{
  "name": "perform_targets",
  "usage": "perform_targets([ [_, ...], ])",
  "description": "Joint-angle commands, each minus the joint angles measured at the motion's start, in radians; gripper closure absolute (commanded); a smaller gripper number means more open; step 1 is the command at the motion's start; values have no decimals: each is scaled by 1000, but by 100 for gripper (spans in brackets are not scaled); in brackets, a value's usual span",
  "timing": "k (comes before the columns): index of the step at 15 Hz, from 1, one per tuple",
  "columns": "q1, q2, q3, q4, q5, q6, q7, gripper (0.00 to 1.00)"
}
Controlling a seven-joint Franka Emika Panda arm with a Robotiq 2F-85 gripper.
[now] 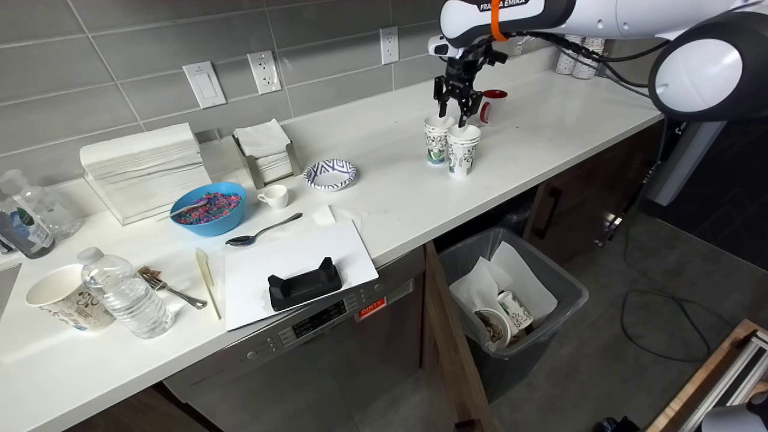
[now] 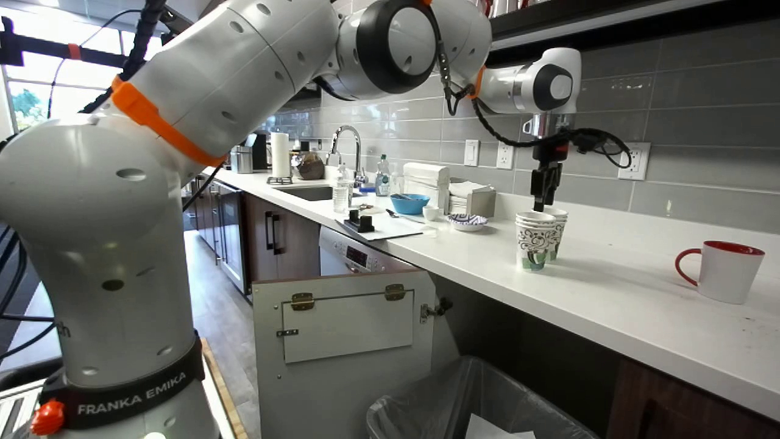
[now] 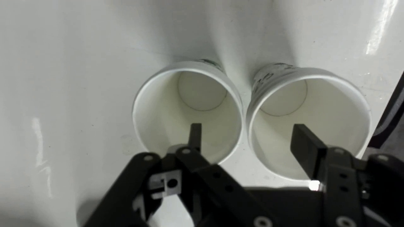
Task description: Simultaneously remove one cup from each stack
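Standing beneath spread gripper, two cup stacks

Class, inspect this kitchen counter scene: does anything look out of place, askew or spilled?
Yes: below the counter, a cabinet door stands wide open with the trash bin exposed, odd because such doors are usually kept shut. Both cup stacks stand upright.

tiled wall: gray, behind the claw
countertop: white, beneath it
window: bright, well apart from it
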Motion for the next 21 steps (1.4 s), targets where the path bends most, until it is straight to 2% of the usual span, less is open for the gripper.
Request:
perform_targets([
  [1,-1,8,-5,3,-7,-16,-3,37],
  [2,-4,12,-5,4,-6,-15,-3,46],
  [3,-6,14,-4,5,-4,-13,-5,48],
  [4,-8,16,-2,6,-1,-10,-6,55],
  [5,-9,18,-2,8,-2,-10,-7,67],
  [6,-9,21,-2,11,-2,-12,-6,74],
  [9,-12,25,-1,14,0,-15,-6,86],
  [10,-12,27,-1,16,0,-16,-6,81],
  [14,-12,33,0,20,0,-19,-8,78],
  [15,-12,34,0,21,0,-20,-7,79],
  [17,-12,33,0,18,0,-18,-9,95],
  [18,-12,32,0,17,0,-18,-9,99],
  [21,-12,32,0,19,0,-18,-10,99],
])
